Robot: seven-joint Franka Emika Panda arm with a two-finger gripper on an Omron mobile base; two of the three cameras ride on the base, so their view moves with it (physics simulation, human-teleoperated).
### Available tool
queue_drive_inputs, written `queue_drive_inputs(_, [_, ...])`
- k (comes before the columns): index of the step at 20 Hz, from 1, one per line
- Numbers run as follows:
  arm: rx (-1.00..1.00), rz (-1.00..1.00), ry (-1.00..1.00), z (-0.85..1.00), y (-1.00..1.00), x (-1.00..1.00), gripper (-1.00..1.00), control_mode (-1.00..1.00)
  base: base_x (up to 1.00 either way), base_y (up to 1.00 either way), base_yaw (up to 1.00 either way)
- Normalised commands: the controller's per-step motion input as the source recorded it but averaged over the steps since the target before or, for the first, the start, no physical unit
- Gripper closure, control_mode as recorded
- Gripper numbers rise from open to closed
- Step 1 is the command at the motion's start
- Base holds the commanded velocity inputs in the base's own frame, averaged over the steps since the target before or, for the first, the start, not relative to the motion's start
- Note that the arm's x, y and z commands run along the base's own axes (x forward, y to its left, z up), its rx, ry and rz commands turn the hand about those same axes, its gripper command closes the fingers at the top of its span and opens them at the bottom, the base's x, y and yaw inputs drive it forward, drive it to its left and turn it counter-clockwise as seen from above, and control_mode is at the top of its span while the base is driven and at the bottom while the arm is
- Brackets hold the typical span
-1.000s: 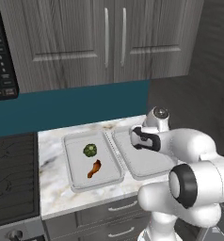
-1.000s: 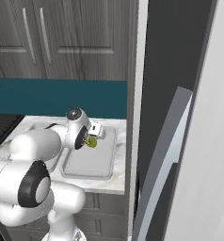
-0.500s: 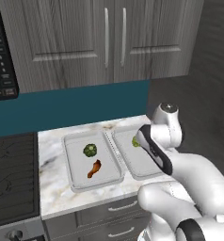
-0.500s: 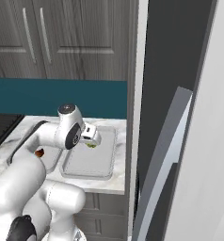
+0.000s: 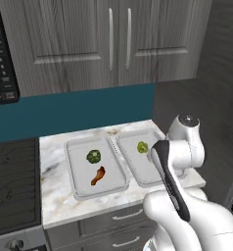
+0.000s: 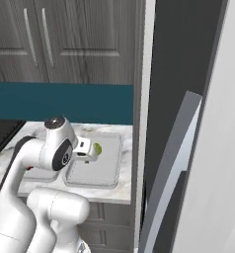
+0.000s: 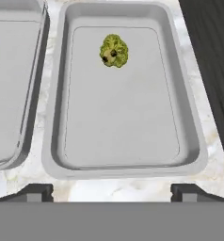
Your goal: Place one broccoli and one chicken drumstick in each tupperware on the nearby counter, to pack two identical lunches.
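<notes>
Two pale grey, rounded-rim tupperware trays are seen: the right tupperware [image 7: 128, 94] holds a yellow-green broccoli [image 7: 114, 51] near its far end, below the spread-apart gripper [image 7: 111, 192].

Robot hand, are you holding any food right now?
No. The end effector is open and empty above the right tupperware; the broccoli lies loose inside it.

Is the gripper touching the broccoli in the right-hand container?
Apart. In the hand view the open gripper has its tips at the near rim, with bare container floor between them and the broccoli.
</notes>
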Motion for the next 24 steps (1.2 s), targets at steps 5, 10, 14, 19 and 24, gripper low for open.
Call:
queue_drive_inputs(5, [-0.01, 0.01, 0.0, 0.01, 0.03, -0.15, -1.0, 1.0, -0.74, 0.0, 0.02])
queue_drive_inputs(10, [0.0, 0.0, 0.0, 0.0, 0.0, 0.0, -1.0, 1.0, -1.0, -0.01, 0.01])
queue_drive_inputs(14, [0.0, 0.0, 0.0, 0.0, 0.0, 0.0, -1.0, 1.0, -1.0, -0.07, 0.0])
queue_drive_inputs(19, [0.0, 0.0, 0.0, 0.0, 0.0, 0.0, -1.0, 1.0, -1.0, -0.22, 0.0])
queue_drive_inputs(24, [0.0, 0.0, 0.0, 0.0, 0.0, 0.0, -1.0, 1.0, -1.0, -0.41, -0.01])
